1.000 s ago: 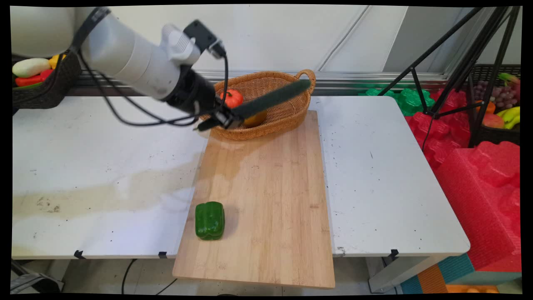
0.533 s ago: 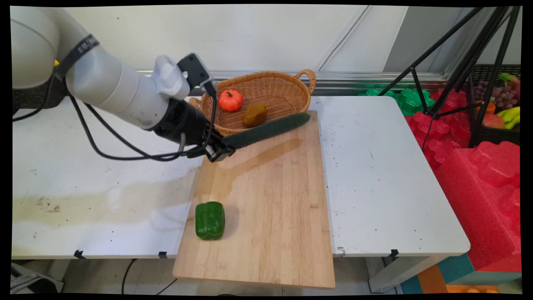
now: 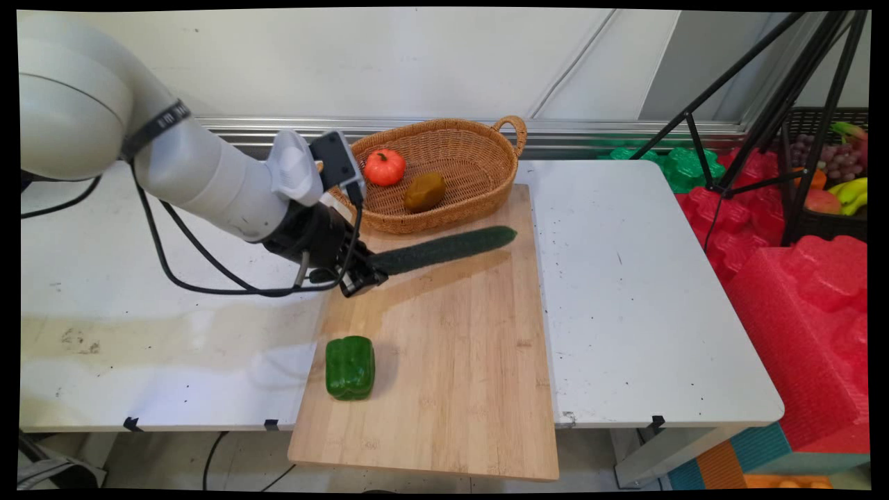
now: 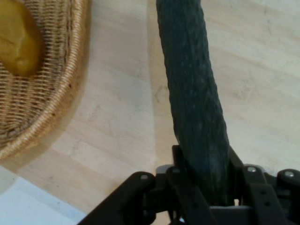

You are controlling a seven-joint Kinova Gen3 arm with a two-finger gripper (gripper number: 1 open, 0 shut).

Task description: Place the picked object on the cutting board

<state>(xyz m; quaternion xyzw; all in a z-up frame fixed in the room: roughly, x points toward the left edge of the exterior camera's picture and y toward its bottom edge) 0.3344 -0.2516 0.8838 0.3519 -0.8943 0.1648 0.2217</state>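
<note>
On a white table [image 3: 625, 278] with a wooden board [image 3: 451, 361]: gripper [image 3: 364, 276] clamped on 1 end of a cucumber [image 3: 444, 250] hovering beside the basket [image 3: 479, 201], likely to droop or slip from that end-hold.

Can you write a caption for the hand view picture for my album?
The gripper clamps one end of a long dark green cucumber above the wooden cutting board, beside a wicker basket.

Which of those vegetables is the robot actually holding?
The long dark green cucumber, clamped in the gripper. The green pepper lies alone on the board.
</note>
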